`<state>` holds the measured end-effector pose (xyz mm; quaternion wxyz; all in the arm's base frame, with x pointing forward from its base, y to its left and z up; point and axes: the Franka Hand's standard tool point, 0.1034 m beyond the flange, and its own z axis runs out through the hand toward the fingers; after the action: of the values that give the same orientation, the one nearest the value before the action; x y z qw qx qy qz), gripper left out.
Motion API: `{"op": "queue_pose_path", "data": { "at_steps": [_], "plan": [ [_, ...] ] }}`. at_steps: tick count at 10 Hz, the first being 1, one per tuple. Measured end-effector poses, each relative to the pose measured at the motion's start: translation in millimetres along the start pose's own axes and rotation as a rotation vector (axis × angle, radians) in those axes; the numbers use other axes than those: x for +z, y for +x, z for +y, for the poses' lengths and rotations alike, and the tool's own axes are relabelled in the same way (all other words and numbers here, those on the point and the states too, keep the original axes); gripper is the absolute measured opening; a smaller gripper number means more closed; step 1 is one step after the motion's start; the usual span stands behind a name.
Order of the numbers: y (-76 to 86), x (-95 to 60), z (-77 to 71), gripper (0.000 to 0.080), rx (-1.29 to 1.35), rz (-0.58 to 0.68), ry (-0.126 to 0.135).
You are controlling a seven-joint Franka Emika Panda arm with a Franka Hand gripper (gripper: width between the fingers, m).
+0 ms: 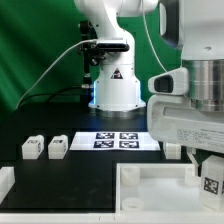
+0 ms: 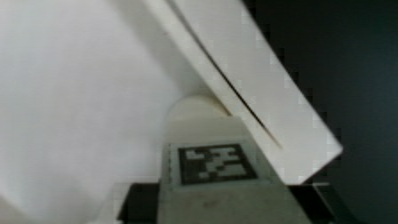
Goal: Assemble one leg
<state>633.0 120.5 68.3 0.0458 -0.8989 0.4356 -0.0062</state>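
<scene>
Our gripper (image 1: 210, 172) pinches the leg (image 1: 211, 182) over the square part (image 1: 150, 185). Seating it remains; other legs (image 1: 44, 148) wait on the worktop (image 1: 60, 175).

End effector (image 1: 207, 172) hung low at exterior view's right, gripping a tagged leg (image 1: 211, 181) over the white tray part (image 1: 150, 190); other legs (image 1: 44, 148) sat on desk (image 1: 80, 175).

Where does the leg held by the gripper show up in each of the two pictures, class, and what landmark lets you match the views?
Exterior view: the leg hangs at the lower right, in the gripper, above the large white tray-like part.
Wrist view: the leg fills the bottom centre, tag facing the camera.
Shared landmark: the large white tray-like part, whose raised rim crosses the wrist view.
</scene>
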Motion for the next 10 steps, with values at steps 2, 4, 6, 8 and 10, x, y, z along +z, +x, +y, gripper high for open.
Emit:
{"op": "queue_pose_path", "data": {
  "at_steps": [2, 4, 6, 8, 10],
  "plan": [
    [-0.4, 1.9, 0.2, 0.0295, 0.423, -0.042, 0.02],
    [-1.5, 3.8, -0.9, 0.0295, 0.662, -0.083, 0.036],
    [-3.0, 4.1, -2.1, 0.0298, 0.735, -0.085, 0.035],
    [-3.6, 4.8, -1.6, 0.0507, 0.64, -0.083, 0.037],
    [-0.6, 6.5, 2.2, 0.0619, 0.395, -0.07, 0.053]
  ]
}}
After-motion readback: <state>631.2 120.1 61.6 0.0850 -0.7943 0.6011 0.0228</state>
